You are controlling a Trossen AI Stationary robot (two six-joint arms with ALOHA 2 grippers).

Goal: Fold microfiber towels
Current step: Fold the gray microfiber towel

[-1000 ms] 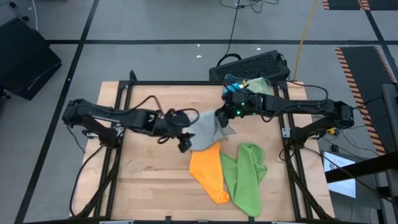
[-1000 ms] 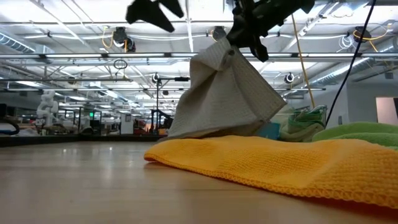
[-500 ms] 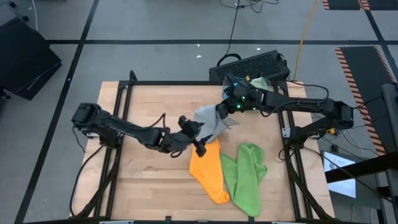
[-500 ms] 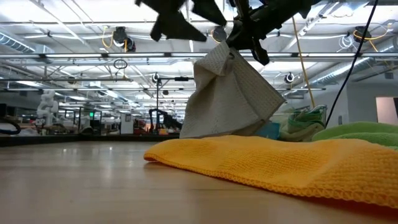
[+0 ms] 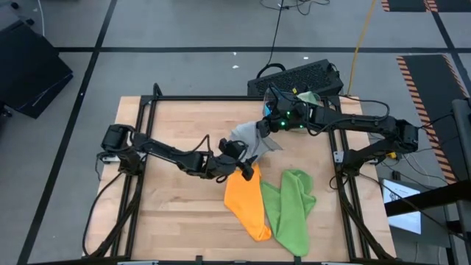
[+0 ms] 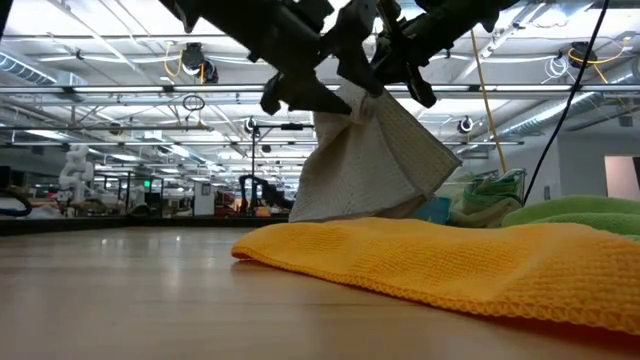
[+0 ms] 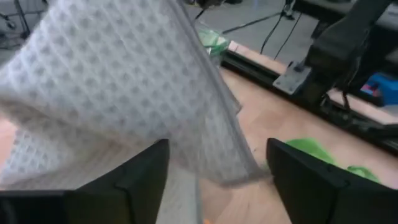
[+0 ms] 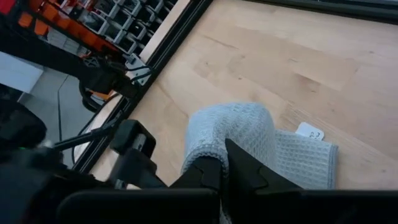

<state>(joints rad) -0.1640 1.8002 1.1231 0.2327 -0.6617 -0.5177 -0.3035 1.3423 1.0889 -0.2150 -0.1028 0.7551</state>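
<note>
Grey microfiber towel [image 5: 249, 140] hangs off the worktop [image 5: 176, 125] a little toward one o'clock from its centre, pinched at one upper corner by the right pincer [image 5: 271, 124], whose fingers are clamped together on the cloth. In the low view the towel [image 6: 370, 155] drapes down like a tent, its lower edge resting just behind the orange towel [image 6: 430, 265]. The left pincer [image 5: 246, 168] sits at the drape's six o'clock side with its fingers apart — the left wrist view shows the waffle weave [image 7: 118, 87] filling the gap ahead of the two dark fingers [image 7: 134, 180], nothing gripped yet.

The step in hand looks like catching a second corner so the cloth can be spread flat before folding. To do it well, I judge the left pincer should close on a single free edge, not a bunched double layer, low on the drape and away from the held corner — so the two grips span one side of the square. The right arm should hold steady meanwhile; a swing would pull the hem out of reach.

Orange towel [image 5: 246, 206] and lime green towel [image 5: 291, 210] lie side by side toward five o'clock, crumpled and not yet folded. Spreading the grey one toward nine o'clock, on bare wood, would avoid dragging them.
</note>
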